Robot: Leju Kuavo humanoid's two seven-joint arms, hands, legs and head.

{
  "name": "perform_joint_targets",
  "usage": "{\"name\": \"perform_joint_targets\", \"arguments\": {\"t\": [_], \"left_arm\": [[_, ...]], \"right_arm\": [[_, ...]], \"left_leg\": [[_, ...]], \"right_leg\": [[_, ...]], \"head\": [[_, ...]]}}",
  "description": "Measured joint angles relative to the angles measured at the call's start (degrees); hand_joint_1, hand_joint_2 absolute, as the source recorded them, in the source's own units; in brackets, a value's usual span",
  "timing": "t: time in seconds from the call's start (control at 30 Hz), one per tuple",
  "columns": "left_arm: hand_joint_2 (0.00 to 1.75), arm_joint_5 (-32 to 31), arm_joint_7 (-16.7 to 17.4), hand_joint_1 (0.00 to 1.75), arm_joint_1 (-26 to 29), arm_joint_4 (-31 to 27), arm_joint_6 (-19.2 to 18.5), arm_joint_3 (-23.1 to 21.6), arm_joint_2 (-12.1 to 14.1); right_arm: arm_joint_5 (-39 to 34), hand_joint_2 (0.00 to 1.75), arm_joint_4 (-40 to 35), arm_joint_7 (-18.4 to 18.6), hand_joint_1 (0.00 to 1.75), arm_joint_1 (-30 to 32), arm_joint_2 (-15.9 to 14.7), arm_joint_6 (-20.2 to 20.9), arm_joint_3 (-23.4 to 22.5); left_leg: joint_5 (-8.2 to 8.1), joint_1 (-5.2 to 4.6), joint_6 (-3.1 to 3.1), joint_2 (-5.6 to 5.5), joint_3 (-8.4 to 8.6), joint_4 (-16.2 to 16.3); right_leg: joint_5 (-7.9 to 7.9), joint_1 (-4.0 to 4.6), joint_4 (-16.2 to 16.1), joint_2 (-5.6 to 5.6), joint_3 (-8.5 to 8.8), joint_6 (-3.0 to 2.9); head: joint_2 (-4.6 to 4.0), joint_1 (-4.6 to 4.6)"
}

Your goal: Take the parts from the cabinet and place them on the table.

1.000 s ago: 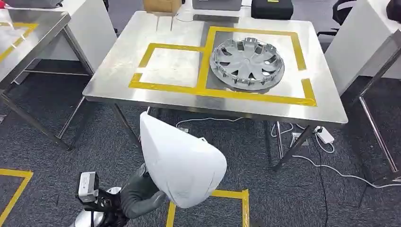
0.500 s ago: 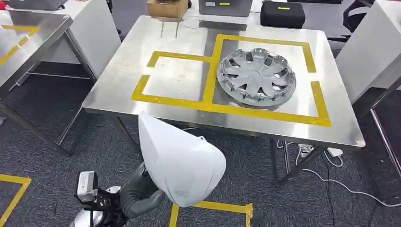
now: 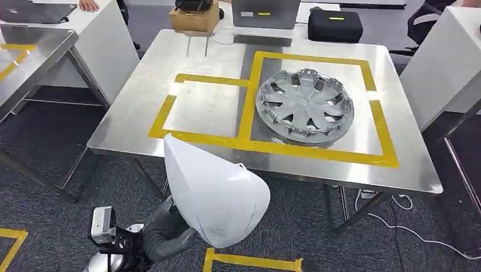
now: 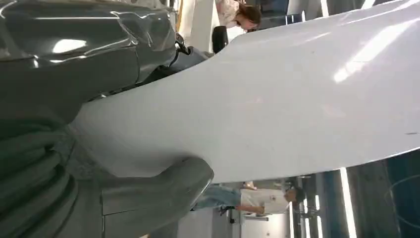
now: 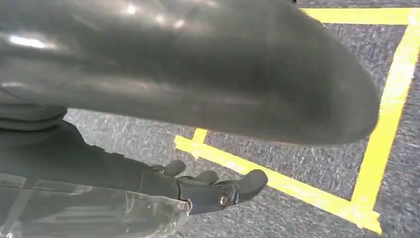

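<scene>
A white, smooth, cone-shaped shell part [image 3: 218, 192] is held low in front of me by my left hand [image 3: 164, 232], over the carpet just short of the steel table [image 3: 142, 90]. In the left wrist view the part [image 4: 277, 99] lies across the hand [image 4: 74, 173], with the thumb [image 4: 163, 188] pressed under it. A silver hubcap [image 3: 304, 106] lies in the right yellow-taped square on the table. The left taped square [image 3: 204, 107] is bare. My right hand [image 5: 208, 188] hangs over the carpet, holding nothing, its fingers loosely apart.
A cardboard box [image 3: 194, 17], a grey device [image 3: 265, 12] and a black case [image 3: 335, 24] stand along the table's far edge. Another steel table [image 3: 28, 51] is at the left, a white desk [image 3: 442, 62] at the right. Cables [image 3: 397, 221] lie under the table.
The camera has moved nearer the table, which now sits lower and larger in the picture. The white part stays in my left hand.
</scene>
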Motion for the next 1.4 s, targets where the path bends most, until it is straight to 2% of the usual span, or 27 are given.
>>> {"name": "perform_joint_targets", "arguments": {"t": [0.07,0.13,0.2,0.27,0.3,0.37,0.4,0.43,0.47,0.53,0.63,0.7,0.77,0.8,0.83,0.9,0.93,0.97,1.0,1.1,1.13,1.17,1.23,1.27,1.3,1.33,1.4], "left_arm": [[1.75,0.0,0.0,1.75,0.0,-0.1,0.0,0.0,-0.1],[1.75,-0.2,0.0,1.75,0.0,-0.2,0.0,0.0,-0.2],[1.75,-0.2,0.0,1.75,0.0,-0.2,-0.1,0.0,-0.3],[1.75,-0.3,0.0,1.75,0.0,-0.2,-0.2,-0.1,-0.3],[1.75,-0.3,0.0,1.75,0.0,-0.2,-0.3,-0.1,-0.3],[1.75,-0.3,0.0,1.75,0.0,-0.2,-0.5,-0.1,-0.3],[1.75,-0.4,0.0,1.75,0.0,-0.2,-0.5,-0.1,-0.3],[1.75,-0.4,0.0,1.75,0.0,-0.1,-0.5,-0.1,-0.3],[1.75,-0.4,0.0,1.75,0.0,-0.1,-0.5,-0.1,-0.3],[1.75,-0.5,0.0,1.75,0.0,-0.1,-0.5,-0.1,-0.5],[1.75,-0.6,0.0,1.75,-0.1,-0.2,-0.5,0.0,-0.5],[1.75,-0.9,0.1,1.75,-0.3,-0.2,-0.5,0.0,-0.5],[1.75,-0.9,0.2,1.75,-0.2,-0.1,-0.5,0.0,-0.5],[1.75,-0.9,0.2,1.75,-0.1,-0.1,-0.5,0.0,-0.5],[1.75,-0.9,0.2,1.75,-0.1,0.0,-0.4,0.0,-0.5],[1.75,-1.0,0.2,1.75,-0.1,0.0,-0.4,0.0,-0.5],[1.75,-1.0,0.2,1.75,-0.1,0.0,-0.4,0.0,-0.5],[1.75,-1.1,0.3,1.75,-0.2,0.1,-0.4,0.0,-0.5],[1.75,-1.4,0.4,1.75,-0.2,0.1,-0.3,0.0,-0.5],[1.75,-2.5,0.9,1.75,-0.2,0.2,0.6,0.0,-0.6],[1.75,-3.4,1.2,1.75,-0.3,0.2,1.0,0.0,-0.7],[1.75,-4.0,1.4,1.75,-0.5,0.2,1.4,0.0,-0.7],[1.75,-5.8,1.9,1.75,-0.8,0.6,2.4,-0.1,-1.0],[1.75,-7.5,2.0,1.75,-1.0,1.0,3.3,-0.1,-1.1],[1.75,-9.7,2.3,1.75,-1.0,1.6,4.7,-0.2,-1.1],[1.75,-12.7,2.8,1.75,-1.0,2.2,6.5,-0.3,-1.2],[1.75,-17.6,4.0,1.75,-1.4,3.2,10.0,-0.3,-1.4]], "right_arm": [[0.1,0.0,0.0,0.0,0.0,0.0,0.0,0.0,0.0],[0.1,0.0,0.0,0.0,0.0,-0.2,0.0,0.0,0.0],[0.1,0.0,0.0,0.0,0.0,-0.4,0.0,0.0,0.0],[0.1,0.0,0.0,0.0,0.0,-0.1,-0.2,0.0,0.0],[0.1,0.0,0.0,0.0,0.0,0.0,-0.3,0.0,0.0],[0.1,0.0,0.0,0.0,0.0,0.0,-0.3,0.0,0.0],[0.1,0.0,0.0,-0.1,0.0,0.0,-0.4,0.0,0.0],[0.1,0.0,0.1,-0.1,0.0,0.1,-0.6,0.0,0.0],[0.1,0.0,0.1,-0.1,0.0,0.0,-0.5,0.0,0.0],[0.1,0.0,0.1,-0.1,0.0,0.0,-0.6,-0.2,0.0],[0.1,0.0,0.1,-0.1,0.0,-0.1,-0.5,-0.3,0.0],[0.2,0.0,0.1,-0.1,0.0,-0.3,-0.4,-0.3,0.0],[0.3,0.0,0.1,0.1,0.0,-0.1,-0.3,-0.1,0.0],[0.4,0.0,0.1,0.2,0.0,0.0,-0.3,0.0,0.0],[0.4,0.0,0.1,0.2,0.0,0.0,-0.3,0.0,0.0],[0.4,0.0,0.1,0.3,0.0,0.0,-0.3,0.0,0.0],[0.4,0.0,0.1,0.4,0.0,0.0,-0.3,0.1,0.0],[0.4,0.0,0.1,0.4,0.0,-0.1,-0.3,0.2,0.0],[0.4,0.0,0.1,0.5,0.0,-0.1,-0.3,0.4,0.0],[0.3,0.0,0.1,0.7,0.0,0.0,-0.2,0.7,0.0],[0.3,0.0,0.1,0.7,0.0,0.0,-0.4,0.8,0.0],[0.3,0.0,0.1,0.7,0.0,-0.1,-0.3,0.9,0.0],[0.2,0.0,0.1,0.7,0.0,0.0,-0.3,0.9,0.0],[0.2,0.0,0.1,0.7,0.0,0.2,-0.4,0.9,0.0],[0.2,0.0,0.1,0.6,0.0,0.3,-0.5,0.9,0.0],[0.1,0.0,0.1,0.5,0.0,0.4,-0.5,0.9,0.0],[0.0,0.0,0.1,0.4,0.0,0.4,-0.6,0.9,0.0]], "left_leg": [[0.45,-0.01,0.83,-0.19,1.06,-1.0],[0.62,0.27,1.48,-0.09,2.79,-1.3],[0.17,-0.03,1.89,-0.14,2.93,-1.3],[-0.41,-0.32,2.09,-0.52,3.2,-1.3],[-0.75,-0.47,2.08,-0.73,3.59,-1.3],[-1.58,-0.7,2.01,-0.83,4.82,-1.3],[-2.04,-0.83,1.93,-0.83,5.48,-1.3],[-2.38,-0.78,1.85,-0.79,5.31,-1.4],[-2.61,-0.92,1.5,-0.93,5.82,-1.3],[-2.6,-0.85,0.89,-0.93,5.74,-0.4],[-4.11,-0.85,-0.17,-0.57,5.23,1.3],[-7.63,0.16,-1.34,-0.37,0.87,9.3],[-10.33,1.05,-2.32,-0.18,-4.15,16.7],[-9.6,1.36,-2.44,0.0,-4.97,16.9],[-7.35,1.69,-2.69,0.16,-4.41,14.3],[-0.58,2.22,-2.97,0.35,-0.14,3.9],[1.54,2.42,-2.94,0.33,1.53,-0.6],[-0.8,1.79,-2.96,0.42,1.53,-0.9],[-1.08,1.71,-2.29,0.27,1.49,-0.6],[0.34,1.58,-0.8,0.13,2.14,-1.2],[0.47,1.68,-0.52,0.22,2.53,-1.6],[0.31,1.6,-0.21,0.27,2.57,-1.6],[0.16,1.21,0.36,0.25,2.56,-1.6],[0.03,1.03,0.57,0.18,2.56,-1.6],[-0.06,0.85,0.7,0.05,2.65,-1.6],[-0.18,0.75,0.73,-0.09,2.8,-1.6],[-0.48,0.66,0.58,-0.24,3.23,-1.5]], "right_leg": [[1.3,0.02,1.5,-0.04,1.09,1.36],[-0.55,-0.05,4.6,-0.14,-0.33,0.73],[-3.22,-0.08,13.1,-0.14,-5.83,0.12],[-5.87,-0.06,19.2,-0.14,-11.05,0.32],[-5.1,-0.03,18.4,-0.15,-11.76,0.88],[0.36,0.08,9.7,-0.16,-9.52,1.92],[3.64,0.27,4.2,-0.19,-7.69,2.07],[6.08,0.54,1.7,-0.24,-6.7,1.23],[4.36,0.76,1.2,-0.45,-7.32,0.17],[5.7,1.0,0.8,-0.44,-7.09,-0.93],[5.84,-0.1,0.2,-0.41,-5.04,-1.46],[5.5,-0.22,0.2,-0.39,-4.79,-1.89],[5.12,-0.34,0.3,-0.39,-4.7,-1.74],[4.91,-0.45,0.3,-0.37,-4.49,-1.53],[4.65,-0.68,0.3,-0.33,-4.13,-1.29],[4.02,-1.02,0.3,-0.19,-3.07,-0.71],[3.74,-0.98,0.2,-0.17,-2.96,-0.32],[3.67,-0.75,0.3,-0.14,-2.85,-0.07],[3.5,-0.72,0.3,-0.13,-3.25,0.38],[3.02,-0.69,0.1,-0.23,-2.87,1.6],[2.41,-0.93,1.5,-0.35,-3.61,1.52],[1.1,-0.89,4.3,-0.38,-5.15,1.17],[-2.25,-0.68,13.9,-0.37,-10.53,0.32],[-2.97,-0.61,17.6,-0.37,-12.81,0.27],[-2.83,-0.57,19.1,-0.37,-14.17,0.53],[-1.53,-0.56,17.6,-0.37,-14.06,0.97],[2.85,-0.56,8.6,-0.39,-10.55,1.86]], "head": [[0.0,0.02],[-0.02,0.35],[0.0,0.3],[0.0,0.33],[0.0,0.35],[0.0,0.35],[0.0,0.35],[0.0,0.25],[0.0,0.0],[0.0,0.0],[0.0,0.04],[0.0,-0.11],[0.0,-0.09],[0.0,-0.09],[0.0,-0.09],[0.0,-0.09],[0.0,-0.09],[0.0,-0.07],[0.0,-0.11],[0.0,-0.07],[0.0,0.04],[0.0,0.06],[0.0,0.11],[0.0,0.11],[0.0,0.11],[0.0,0.11],[0.0,0.11]]}}
